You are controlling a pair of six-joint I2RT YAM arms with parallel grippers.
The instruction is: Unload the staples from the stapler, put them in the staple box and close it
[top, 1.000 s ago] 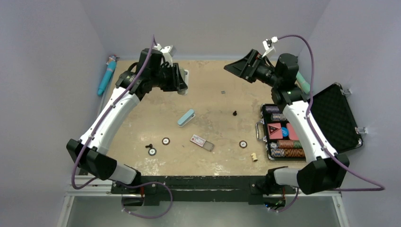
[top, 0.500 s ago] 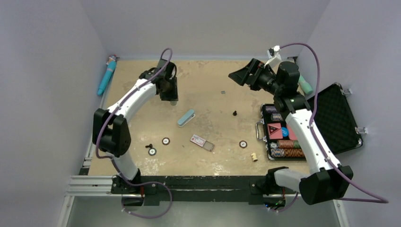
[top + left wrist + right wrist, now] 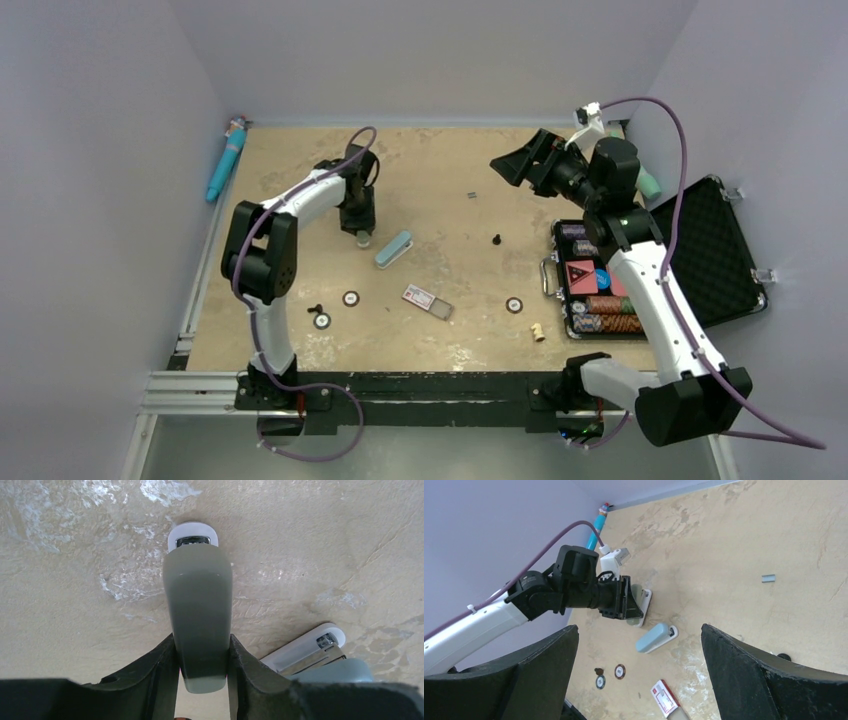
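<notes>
The left gripper (image 3: 201,676), holding the grey stapler (image 3: 197,595), has come down to middle left. The staples (image 3: 471,195) already lie out: nearly done. The right gripper (image 3: 518,160) hangs wide open.

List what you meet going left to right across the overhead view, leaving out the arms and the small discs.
blue tube → held stapler → loose stapler → red-and-white card → staples → black peg → open chip case

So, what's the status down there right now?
Left gripper partly open around grey stapler. Right gripper open, empty, raised. Staples loose on table, apart from both. Blue stapler lies close beside the held one.
</notes>
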